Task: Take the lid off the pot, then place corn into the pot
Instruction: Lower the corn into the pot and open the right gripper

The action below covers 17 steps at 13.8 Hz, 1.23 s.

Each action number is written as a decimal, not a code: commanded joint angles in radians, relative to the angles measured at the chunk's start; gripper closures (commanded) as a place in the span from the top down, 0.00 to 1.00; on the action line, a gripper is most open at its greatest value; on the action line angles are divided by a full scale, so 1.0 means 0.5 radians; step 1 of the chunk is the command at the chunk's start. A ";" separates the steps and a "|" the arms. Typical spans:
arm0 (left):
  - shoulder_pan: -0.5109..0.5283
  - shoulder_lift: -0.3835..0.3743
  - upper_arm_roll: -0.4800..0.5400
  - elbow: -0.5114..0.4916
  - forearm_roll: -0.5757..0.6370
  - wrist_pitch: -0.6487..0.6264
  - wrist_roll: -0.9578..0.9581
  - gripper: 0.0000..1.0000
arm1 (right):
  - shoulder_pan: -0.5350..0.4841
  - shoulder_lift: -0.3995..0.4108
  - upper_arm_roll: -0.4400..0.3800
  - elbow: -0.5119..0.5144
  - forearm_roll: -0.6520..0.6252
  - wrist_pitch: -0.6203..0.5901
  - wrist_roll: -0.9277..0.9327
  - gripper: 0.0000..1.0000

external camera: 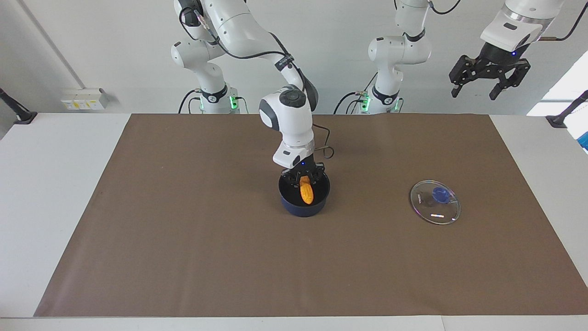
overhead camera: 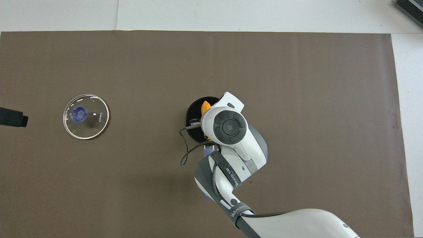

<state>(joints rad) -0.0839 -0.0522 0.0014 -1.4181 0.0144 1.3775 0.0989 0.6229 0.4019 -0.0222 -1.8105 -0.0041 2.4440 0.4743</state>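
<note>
As you scanned the facing view from its one edge to the other, you met two arms, two grippers, one pot, one corn cob and one lid, all on or over a single brown mat (external camera: 183,239) laid on the white table (external camera: 55,184).

First came the right arm, reaching out from its base to the middle of the mat. Its right gripper (external camera: 304,180) pointed straight down into the mouth of the pot (external camera: 304,208), fingers clamped on the middle of the corn (external camera: 306,193). The cob was held nearly level, one end pointing away from the robots, its lower part inside the pot's rim; whether it touched the black bottom you could not tell. From overhead, the arm's wrist covered most of the pot, and only a sliver of corn (overhead camera: 205,106) showed at the rim farther from the robots and another near the handle. One stub of the pot's light-blue handle (overhead camera: 209,152) poked out toward the robots beneath the arm.

Next, toward the left arm's end of the table, the lid (external camera: 435,202) lay flat on the mat, blue knob up, well apart from the pot and touching nothing else.

Last, the left arm waited, raised high above its end of the table. Its left gripper (external camera: 475,93) hung in the air with fingers spread wide apart and nothing between them.
</note>
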 commanded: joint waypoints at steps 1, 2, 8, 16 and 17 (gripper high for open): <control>0.014 -0.034 -0.006 -0.023 -0.001 -0.022 -0.011 1.00 | -0.012 0.000 0.017 -0.030 0.054 0.030 -0.050 0.00; 0.014 -0.034 -0.006 -0.023 -0.004 -0.022 -0.011 1.00 | -0.006 0.003 0.020 -0.036 0.051 0.033 -0.044 0.00; 0.014 -0.034 -0.006 -0.023 -0.001 -0.022 -0.011 1.00 | -0.009 0.000 0.020 -0.057 0.054 0.021 -0.031 0.00; 0.014 -0.034 -0.006 -0.023 -0.001 -0.022 -0.011 1.00 | -0.006 -0.009 0.047 -0.073 0.054 0.018 0.039 0.51; 0.014 -0.034 -0.006 -0.023 -0.001 -0.022 -0.011 1.00 | -0.009 -0.006 0.048 -0.070 0.054 0.018 0.039 0.88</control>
<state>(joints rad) -0.0839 -0.0522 0.0014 -1.4181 0.0144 1.3774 0.0989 0.6250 0.4064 -0.0161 -1.8327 -0.0024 2.4440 0.4846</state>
